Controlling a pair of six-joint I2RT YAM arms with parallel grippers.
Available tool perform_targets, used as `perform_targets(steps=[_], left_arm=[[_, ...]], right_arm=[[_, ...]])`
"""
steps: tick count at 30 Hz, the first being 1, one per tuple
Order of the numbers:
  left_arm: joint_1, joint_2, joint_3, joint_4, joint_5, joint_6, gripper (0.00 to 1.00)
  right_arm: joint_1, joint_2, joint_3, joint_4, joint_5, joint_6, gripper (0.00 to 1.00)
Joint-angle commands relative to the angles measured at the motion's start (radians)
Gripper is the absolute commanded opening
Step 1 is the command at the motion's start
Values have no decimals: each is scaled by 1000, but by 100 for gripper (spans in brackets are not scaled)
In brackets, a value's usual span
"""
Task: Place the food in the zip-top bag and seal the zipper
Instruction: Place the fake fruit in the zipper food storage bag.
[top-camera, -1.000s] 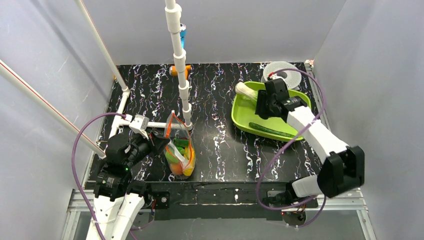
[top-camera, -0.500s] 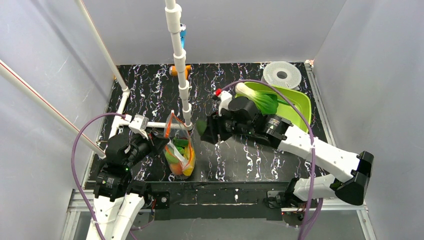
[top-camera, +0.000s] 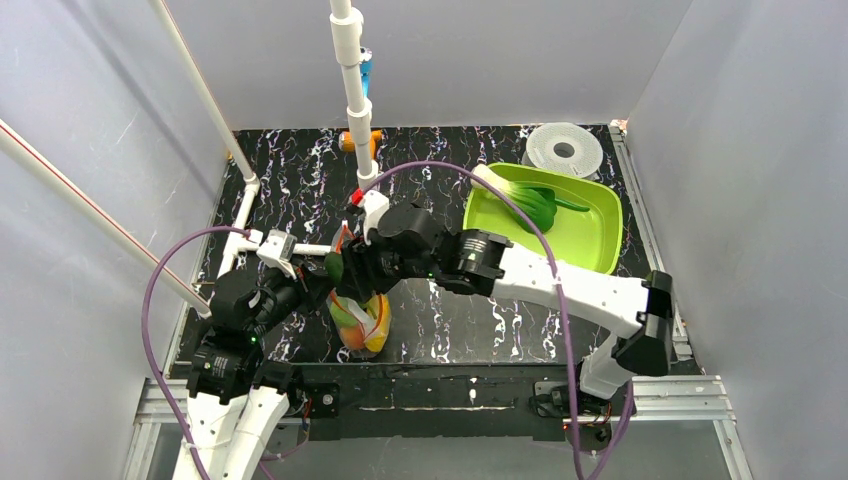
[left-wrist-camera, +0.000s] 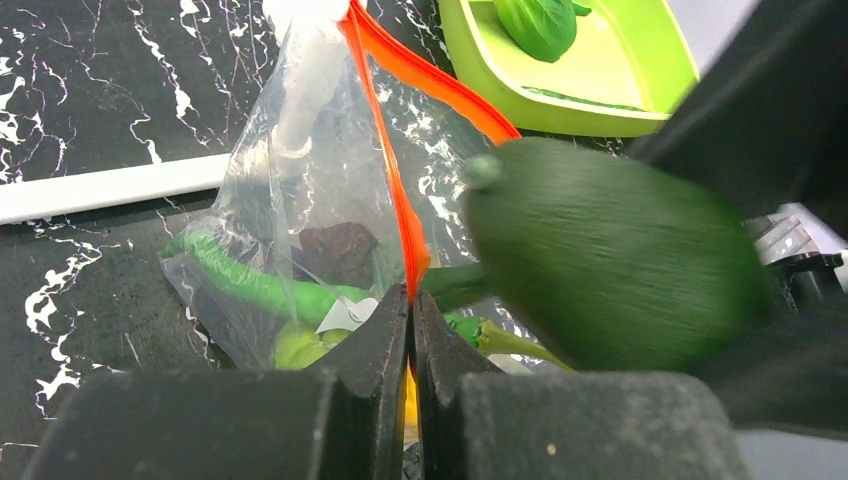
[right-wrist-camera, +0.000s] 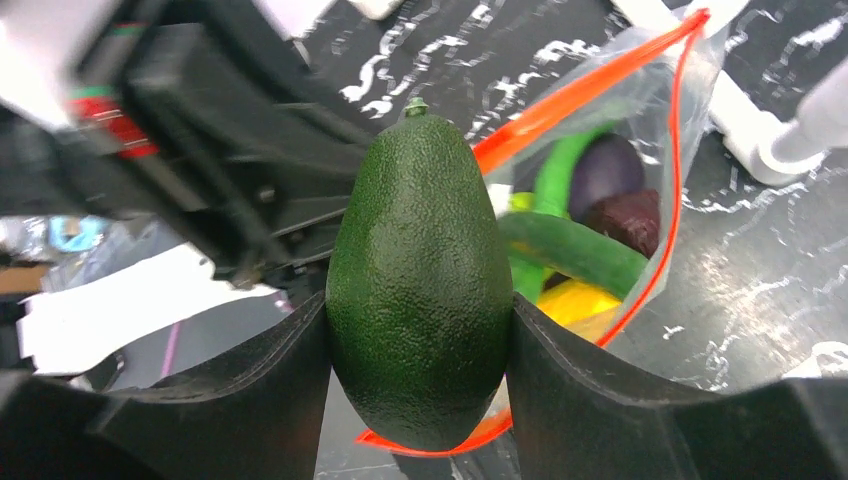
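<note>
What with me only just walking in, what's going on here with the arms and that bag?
The left gripper is shut on the zipper of the zip-top bag, holding its mouth open. The right gripper grips the dark green avocado right at that opening, not yet released. Inside the bag already lie green pods and a dark purple plum. One leafy green vegetable lies in the lime-green tray.

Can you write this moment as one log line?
right gripper: holds dark green avocado near clear plastic bag | left gripper: pinches red-orange zipper strip

Pale grey walls (top-camera: 500, 60) enclose a black tabletop (top-camera: 300, 170) veined with white marbling.
</note>
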Motion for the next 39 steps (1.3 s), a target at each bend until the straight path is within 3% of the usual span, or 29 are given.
perform_targets(steps=[1,5,11,15,18,23,29,39], left_arm=[[6,-12,-8,1,-5,3,0],[5,-20,-6,-2,1,5,0],[5,-25,-8,4,2,3,0],[6,-28,-9,7,0,3,0],[5,-27,-9,6,7,3,0],[5,-17,-8,7,4,3,0],[5,-3,-7,4,-1,4,0],[5,23,-3,-5,-8,6,0]], right_arm=[[-4,52,98,-74,146,44,24],[-3,74,100,-118,259,63,29],[-3,131,141,-174,271,78,35],[-3,155,164,-185,239,89,49],[-4,155,170,-176,232,78,71],[-3,136,201,-191,180,37,87],[5,79,221,-225,131,4,89],[5,-100,-16,-199,250,12,87]])
